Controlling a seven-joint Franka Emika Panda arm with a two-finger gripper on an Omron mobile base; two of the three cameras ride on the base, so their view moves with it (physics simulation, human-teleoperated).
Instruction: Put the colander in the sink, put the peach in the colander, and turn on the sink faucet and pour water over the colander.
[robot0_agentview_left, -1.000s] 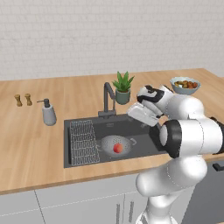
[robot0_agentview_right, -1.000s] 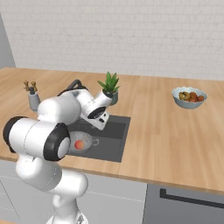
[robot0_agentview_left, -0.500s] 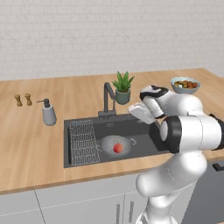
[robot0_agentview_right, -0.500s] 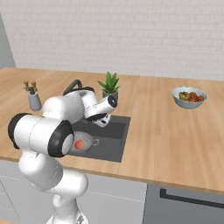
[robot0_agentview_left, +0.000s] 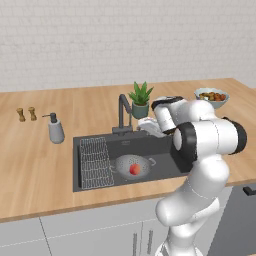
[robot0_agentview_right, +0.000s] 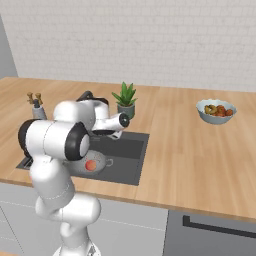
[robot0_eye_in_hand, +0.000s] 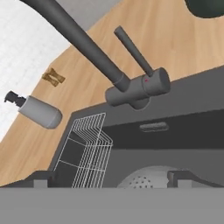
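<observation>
Arm bent over sink (robot0_agentview_left: 165, 162); hand (robot0_eye_in_hand: 112, 178) wide open, empty, pointing toward faucet (robot0_eye_in_hand: 131, 85).

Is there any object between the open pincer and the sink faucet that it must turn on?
Nothing visible does. In the hand view the sink faucet lies straight ahead of the pincer; between them is open space over the sink. The colander holding the peach sits lower.

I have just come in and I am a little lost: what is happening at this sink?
The robot's open gripper is empty and hangs near the sink faucet, apparently going for its handle. The colander already sits in the sink with the peach inside it. No water can be seen running.
</observation>
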